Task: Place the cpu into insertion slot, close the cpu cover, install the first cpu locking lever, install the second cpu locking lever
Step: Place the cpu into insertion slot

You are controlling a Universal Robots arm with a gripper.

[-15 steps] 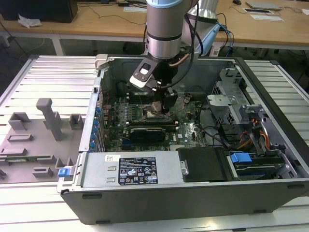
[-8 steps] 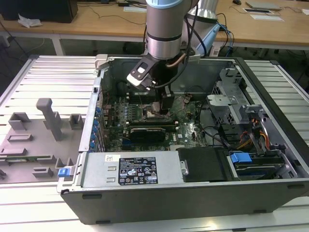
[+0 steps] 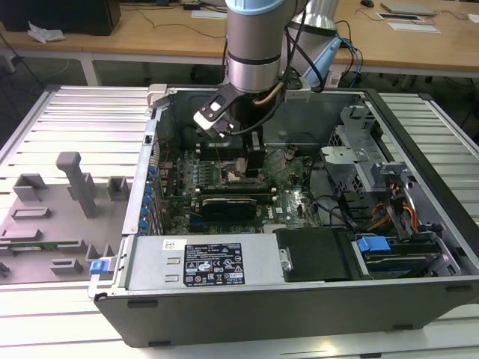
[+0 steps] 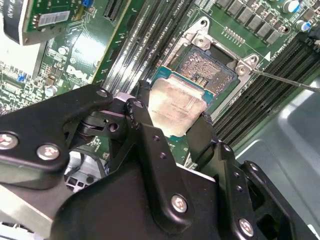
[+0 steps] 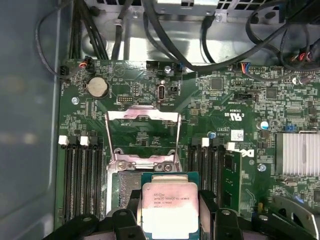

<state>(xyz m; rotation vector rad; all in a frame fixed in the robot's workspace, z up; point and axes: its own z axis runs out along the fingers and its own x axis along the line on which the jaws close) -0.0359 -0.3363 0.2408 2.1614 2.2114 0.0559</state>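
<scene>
My gripper (image 4: 172, 122) is shut on the cpu (image 4: 176, 106), a flat square chip with a silvery top, its black fingers (image 4: 144, 117) pressing on two opposite edges. In both wrist views the cpu (image 5: 170, 206) hangs over the near part of the insertion slot (image 4: 210, 67), whose dark pin field still shows past the chip's edge. I cannot tell whether the chip touches the socket. The cpu cover (image 5: 144, 115), a thin metal frame with a large window, stands flipped open behind the insertion slot (image 5: 127, 184). In the exterior view the gripper (image 3: 253, 166) reaches down into the open computer case (image 3: 299, 307).
Long black memory slots (image 5: 82, 175) flank the socket on both sides. A thin metal rod (image 4: 285, 80) juts out beside the socket. A finned heatsink (image 5: 297, 152), a coin battery (image 5: 96, 87) and black cables (image 5: 165, 35) lie around it. A grey fixture tray (image 3: 60, 217) sits outside the case.
</scene>
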